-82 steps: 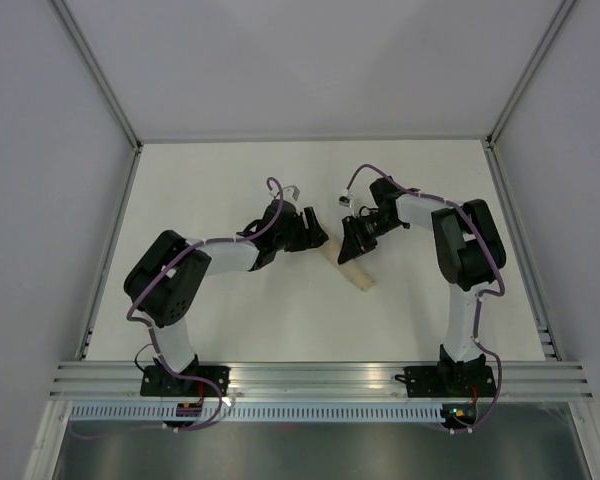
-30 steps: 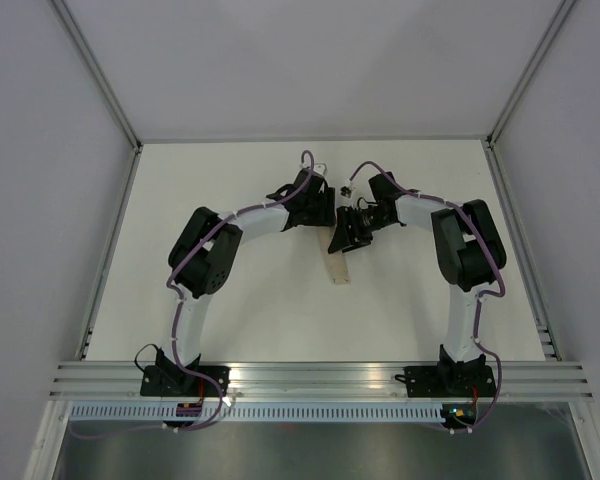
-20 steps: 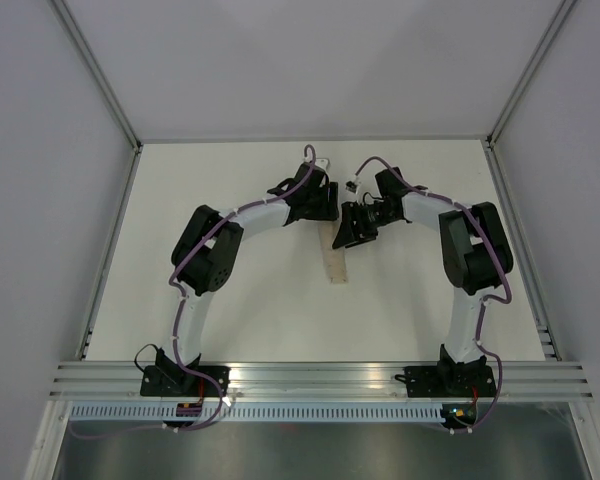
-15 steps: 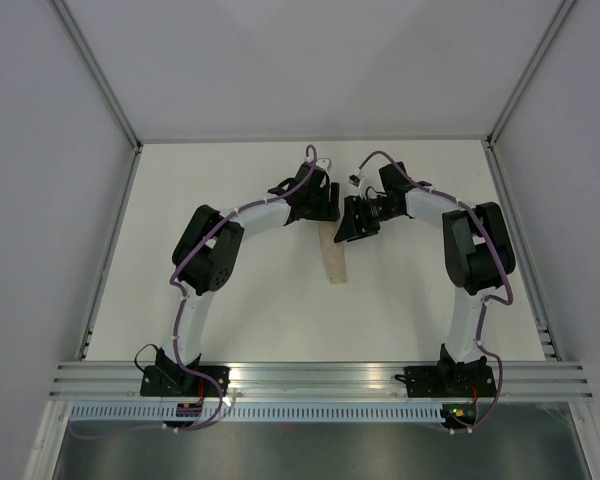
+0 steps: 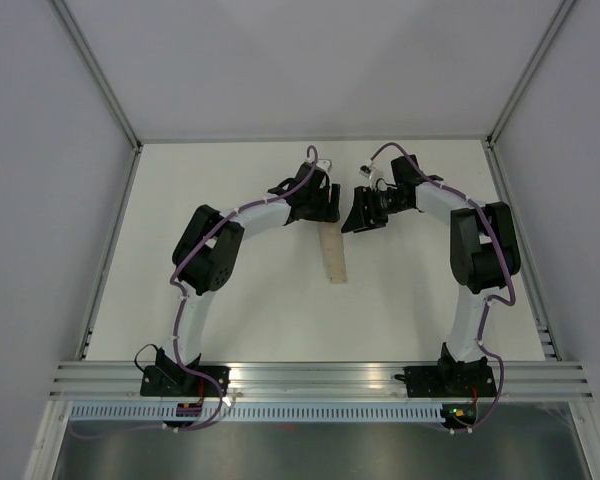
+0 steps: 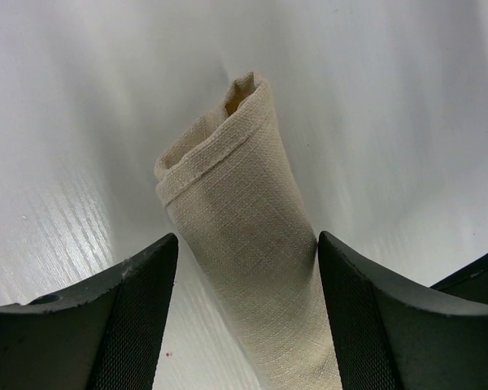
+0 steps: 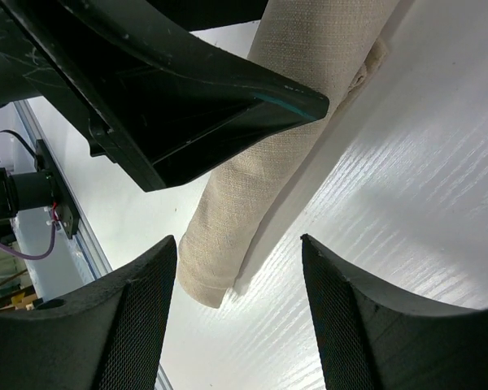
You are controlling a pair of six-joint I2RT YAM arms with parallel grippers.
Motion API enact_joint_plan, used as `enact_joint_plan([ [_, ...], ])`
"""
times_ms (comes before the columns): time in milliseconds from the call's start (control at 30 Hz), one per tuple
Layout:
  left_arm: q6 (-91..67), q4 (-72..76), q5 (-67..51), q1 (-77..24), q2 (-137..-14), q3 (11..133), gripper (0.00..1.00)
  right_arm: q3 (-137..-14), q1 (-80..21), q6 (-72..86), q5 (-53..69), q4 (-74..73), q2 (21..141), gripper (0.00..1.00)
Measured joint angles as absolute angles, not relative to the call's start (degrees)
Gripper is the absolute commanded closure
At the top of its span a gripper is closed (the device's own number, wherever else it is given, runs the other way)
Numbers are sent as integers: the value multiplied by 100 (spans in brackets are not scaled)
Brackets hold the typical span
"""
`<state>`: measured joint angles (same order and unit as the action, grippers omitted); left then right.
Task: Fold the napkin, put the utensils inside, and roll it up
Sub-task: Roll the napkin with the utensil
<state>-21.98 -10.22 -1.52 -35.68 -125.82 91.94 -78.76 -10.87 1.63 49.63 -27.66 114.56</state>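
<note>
The left end effector [image 5: 321, 214] and right end effector [image 5: 357, 219] have spread and released the rolled napkin [image 5: 331, 256]. The task seems finished.

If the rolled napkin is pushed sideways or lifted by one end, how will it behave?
The rolled napkin is a round tube of woven cloth, so a side push would likely roll it. Lifted by one end, it would probably sag, and its hemmed outer edge might unwind.
</note>
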Motion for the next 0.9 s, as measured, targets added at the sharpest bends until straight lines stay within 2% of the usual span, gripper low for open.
enact_joint_plan([
  [267,-2003,-849,-196,-3568,-12376,9150,23,-7881,-1002,99,4989,-2836,11456,31],
  [500,-1953,-720,-207,-3566,-11732,8993,22,-7881,-753,21,5050,-2941,11382,31],
  [700,-1946,-740,-172,-3470,-10447,8281,22,-7738,-473,-167,4799,-2998,10632,30],
  [900,-1940,-803,-115,-3371,-8597,7002,21,-7242,-172,-338,4488,-2985,9076,25],
])
